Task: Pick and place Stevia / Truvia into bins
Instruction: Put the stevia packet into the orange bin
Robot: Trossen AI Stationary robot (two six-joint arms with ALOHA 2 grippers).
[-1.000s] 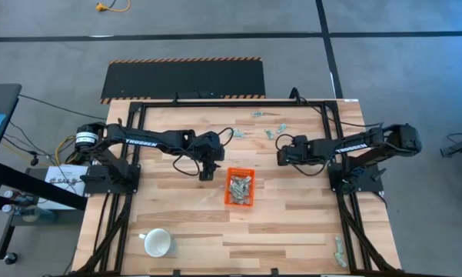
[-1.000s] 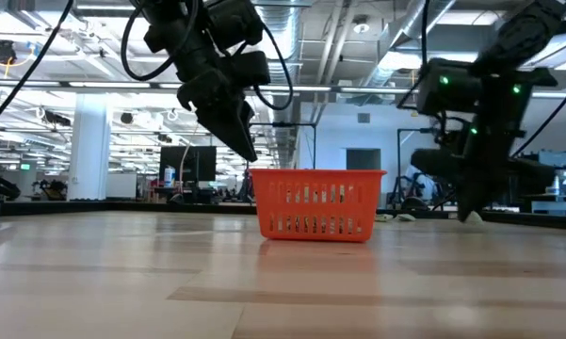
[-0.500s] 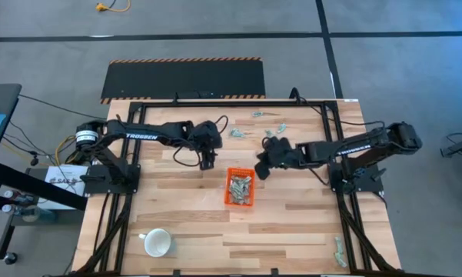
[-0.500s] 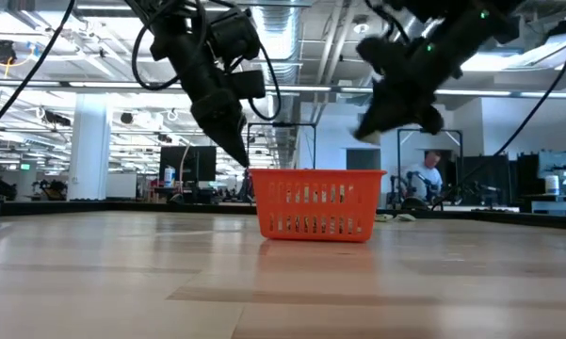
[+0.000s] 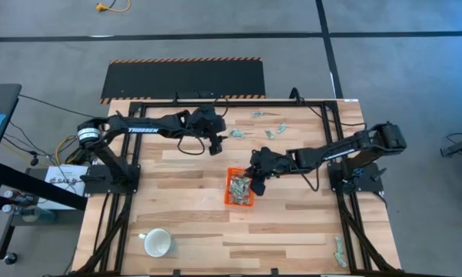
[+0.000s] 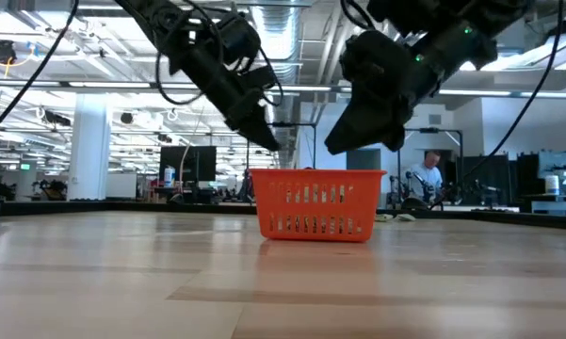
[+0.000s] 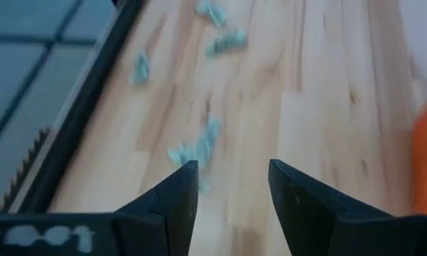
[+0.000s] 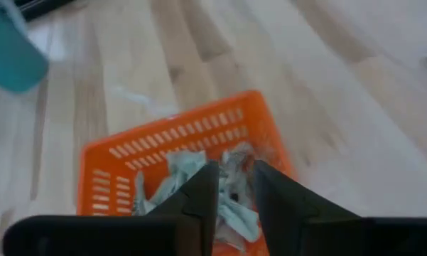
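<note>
Sachets [image 5: 239,187] heaped inside the orange bin [image 5: 240,201] at mid-desk [image 5: 184,231], more loose sachets [image 5: 270,131] scattered along the far edge. Right gripper [image 5: 255,185] hangs over the bin's right rim, jaws slightly parted with nothing visible between them. Left gripper [image 5: 215,149] hovers near the stray sachets behind the bin, jaws spread and empty. White mug [image 5: 157,244] sits at the near left.

Wooden table [image 5: 184,219], orange bin [image 5: 240,201], white mug [image 5: 157,243], loose sachets [image 5: 270,123]
</note>
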